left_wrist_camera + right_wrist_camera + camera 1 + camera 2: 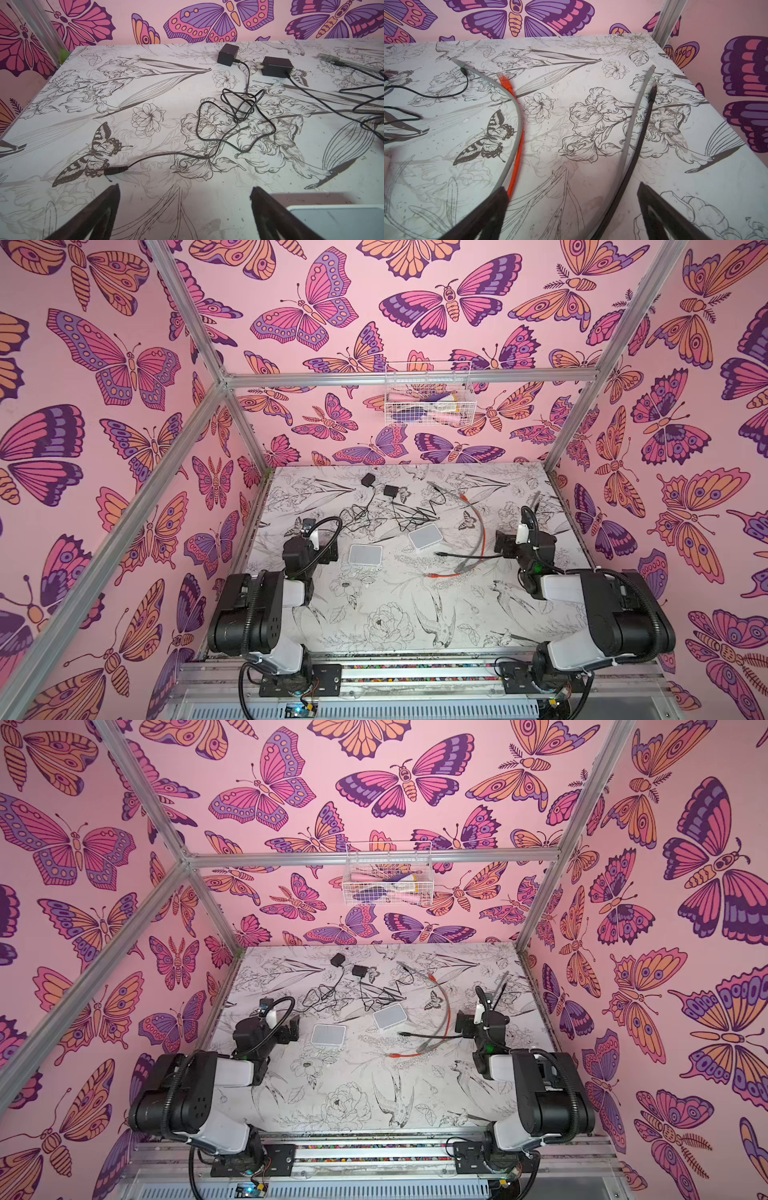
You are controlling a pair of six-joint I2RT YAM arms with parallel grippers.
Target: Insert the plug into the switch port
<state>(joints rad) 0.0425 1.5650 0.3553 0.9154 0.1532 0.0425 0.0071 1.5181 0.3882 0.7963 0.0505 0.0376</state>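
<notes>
Pick-up stage, nothing grasped yet: the left gripper point(185, 187) and right gripper point(572, 186) both stand wide open and empty over the flower-printed table point(374, 614). The small black barrel plug point(113, 171) on its thin cord lies just ahead of the left gripper, with the flat white plastic switch box point(336, 220) close beside. Next, I judge, the left gripper must drop onto the plug, close across its body and turn it toward the box
</notes>
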